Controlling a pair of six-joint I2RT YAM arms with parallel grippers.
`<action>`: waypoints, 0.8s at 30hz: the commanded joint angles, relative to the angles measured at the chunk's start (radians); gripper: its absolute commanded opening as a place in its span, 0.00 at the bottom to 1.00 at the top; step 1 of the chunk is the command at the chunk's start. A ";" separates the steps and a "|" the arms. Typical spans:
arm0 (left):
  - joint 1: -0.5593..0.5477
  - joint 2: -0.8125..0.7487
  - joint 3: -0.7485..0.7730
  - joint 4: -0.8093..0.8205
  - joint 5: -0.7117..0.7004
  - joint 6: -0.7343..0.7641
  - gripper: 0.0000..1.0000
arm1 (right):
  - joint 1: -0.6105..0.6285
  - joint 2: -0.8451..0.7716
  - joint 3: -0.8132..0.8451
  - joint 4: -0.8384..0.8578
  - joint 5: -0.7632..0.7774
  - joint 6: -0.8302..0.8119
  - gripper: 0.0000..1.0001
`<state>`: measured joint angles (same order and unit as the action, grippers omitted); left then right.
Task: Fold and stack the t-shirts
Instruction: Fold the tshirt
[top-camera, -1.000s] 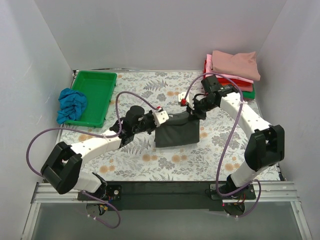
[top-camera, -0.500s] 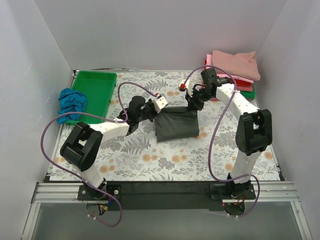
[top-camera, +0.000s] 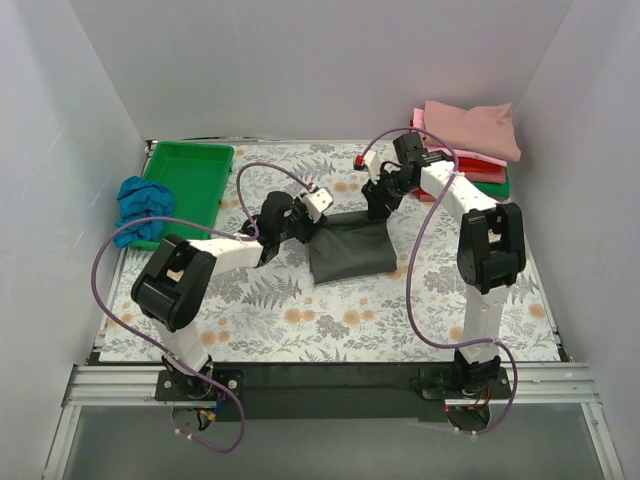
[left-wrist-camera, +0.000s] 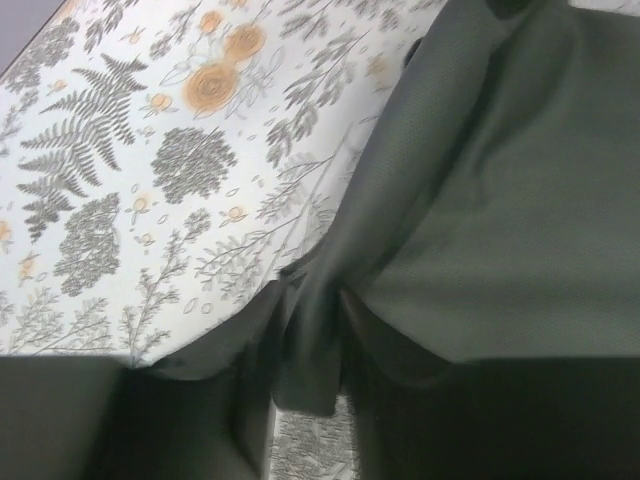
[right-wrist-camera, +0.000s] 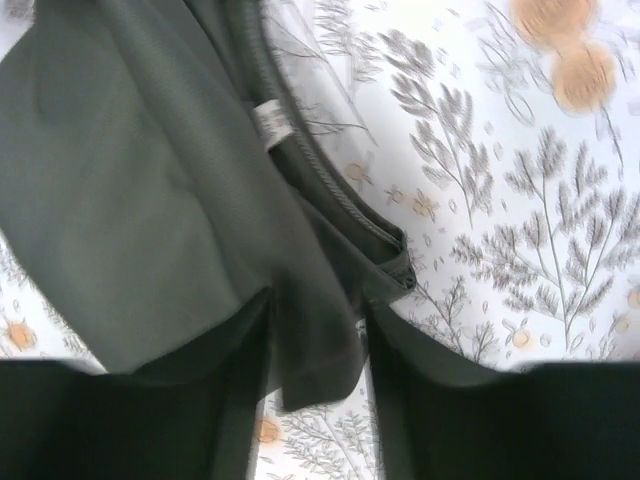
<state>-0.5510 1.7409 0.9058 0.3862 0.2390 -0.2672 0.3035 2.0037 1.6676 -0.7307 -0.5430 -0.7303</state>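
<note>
1. Lying folded on the table, the grey shirt has the left gripper at 10 o'clock and the right gripper at 1 o'clock.
2. Left wrist: shirt fold between fingers; cannot tell whether pinched.
3. Right wrist: fingers spread around a loose hem.

Wrist views' edges cut off the grey t-shirt.

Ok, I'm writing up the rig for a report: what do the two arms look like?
Both the left arm and right arm have white links between bulky black joints. A purple cable loops loosely along each. Each wrist carries a white block with a small red mark; the gripper fingers are dark.
</note>
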 joint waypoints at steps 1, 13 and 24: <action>0.014 0.046 0.080 -0.010 -0.156 -0.120 0.60 | -0.003 0.015 0.050 0.143 0.132 0.181 0.60; 0.020 -0.313 0.242 -0.510 -0.410 -0.486 0.93 | -0.095 -0.183 -0.271 0.300 -0.064 0.442 0.98; 0.026 -1.033 -0.290 -0.649 -0.089 -0.658 0.92 | -0.099 -0.399 -0.509 0.427 0.034 0.316 0.98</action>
<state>-0.5293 0.7776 0.7094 -0.1707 0.0380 -0.8520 0.2008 1.6997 1.1553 -0.4072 -0.5133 -0.3698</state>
